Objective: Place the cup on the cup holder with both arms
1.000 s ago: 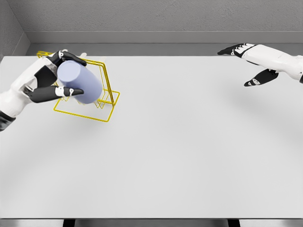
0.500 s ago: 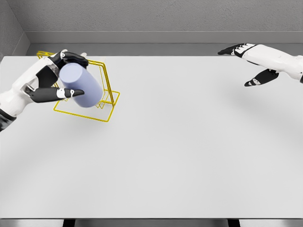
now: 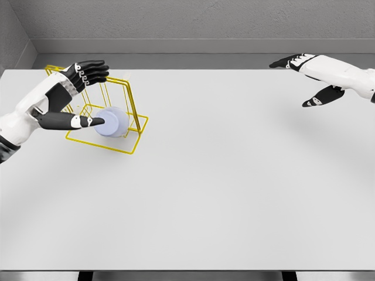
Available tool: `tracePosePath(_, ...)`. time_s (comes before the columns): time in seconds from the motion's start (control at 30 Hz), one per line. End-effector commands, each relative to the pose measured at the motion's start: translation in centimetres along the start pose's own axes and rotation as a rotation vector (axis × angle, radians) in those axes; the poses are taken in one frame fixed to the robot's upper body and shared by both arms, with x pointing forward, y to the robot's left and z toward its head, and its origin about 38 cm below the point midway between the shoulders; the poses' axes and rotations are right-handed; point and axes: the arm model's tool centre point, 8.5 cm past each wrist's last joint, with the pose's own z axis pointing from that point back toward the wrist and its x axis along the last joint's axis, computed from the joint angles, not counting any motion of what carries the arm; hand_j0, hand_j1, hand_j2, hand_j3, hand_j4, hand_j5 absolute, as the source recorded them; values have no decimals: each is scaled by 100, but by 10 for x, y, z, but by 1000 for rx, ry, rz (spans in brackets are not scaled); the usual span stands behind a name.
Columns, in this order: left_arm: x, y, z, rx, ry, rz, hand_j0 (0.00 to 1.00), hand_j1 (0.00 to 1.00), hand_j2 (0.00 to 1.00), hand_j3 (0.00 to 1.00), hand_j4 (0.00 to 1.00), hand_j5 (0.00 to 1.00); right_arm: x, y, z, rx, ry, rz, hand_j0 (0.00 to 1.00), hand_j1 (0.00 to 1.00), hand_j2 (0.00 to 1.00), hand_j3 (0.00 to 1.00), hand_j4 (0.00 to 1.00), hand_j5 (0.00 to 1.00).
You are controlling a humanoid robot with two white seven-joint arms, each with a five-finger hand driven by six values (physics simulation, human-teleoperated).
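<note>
My left hand (image 3: 64, 96) is spread wide, holding nothing; thumb tip just touches the cup (image 3: 112, 122). Cup's a smooth pale lavender cylinder, sitting inside the thin yellow wire cup holder (image 3: 130, 105) on the matte white tabletop (image 3: 222, 187). Right hand (image 3: 310, 73) open, far right, well apart.

The table (image 3: 222, 193) has a plain white, matte top that fills most of the view. Its near edge runs along the bottom of the frame. Behind its far edge stands a grey textured wall (image 3: 193, 20).
</note>
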Motion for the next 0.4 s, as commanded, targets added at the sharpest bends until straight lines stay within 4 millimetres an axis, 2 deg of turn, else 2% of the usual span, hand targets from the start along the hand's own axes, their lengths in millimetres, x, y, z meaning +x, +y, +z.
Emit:
tracePosePath(0.0,2,-1,-1,-3,-9,4,92,92,92,92,92,92,0,-1,0,-6,1,-5,100,100,100,100,100,100)
tracePosePath(0.03,7,-2,-1,-16,-42,-5,93,93,93,93,93,93,0,-1,0,-6,1,-5,100,100,100,100,100,100)
tracePosePath(0.07,17,-9,0,-89,-134,-47,100,100,100,100,100,100,-1,-1,1,-5,2,-5,100,100,100,100,100,100)
tracePosePath(0.13,32,-17,5,-194,-275,-129,100,100,100,100,100,100,-1,-1,1,-5,2,-5,100,100,100,100,100,100)
tracePosePath(0.2,34,-24,13,-259,-318,-170,100,100,100,100,100,100,-1,-1,1,-5,2,-5,100,100,100,100,100,100)
tracePosePath(0.37,23,-26,30,-328,-203,-236,100,100,100,100,100,100,0,-1,1,-5,1,-4,100,100,100,100,100,100)
